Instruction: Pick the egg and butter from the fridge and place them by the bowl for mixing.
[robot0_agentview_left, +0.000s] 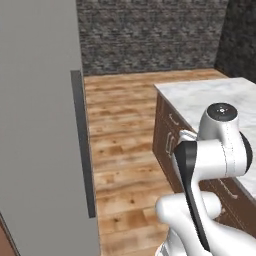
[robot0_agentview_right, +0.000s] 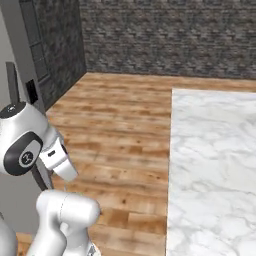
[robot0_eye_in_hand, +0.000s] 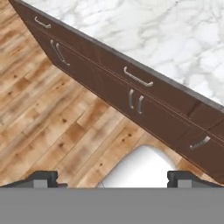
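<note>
The fridge (robot0_agentview_left: 35, 125) fills the left of the left base view as a tall grey face with its door shut and a long dark handle (robot0_agentview_left: 82, 145) down its edge. The egg and the butter are hidden behind that door, and the bowl is out of view. My arm is folded close over the base. In the hand view my gripper (robot0_eye_in_hand: 111, 179) points down at the wooden floor beside the island, its dark fingertips (robot0_eye_in_hand: 43, 177) far apart. It is open, with nothing between the fingers.
A marble-topped island (robot0_agentview_left: 210, 95) with dark brown drawers and doors (robot0_eye_in_hand: 109, 83) stands on my right. Wooden floor (robot0_agentview_left: 125, 125) runs between it and the fridge up to a dark stone wall (robot0_agentview_right: 165, 35).
</note>
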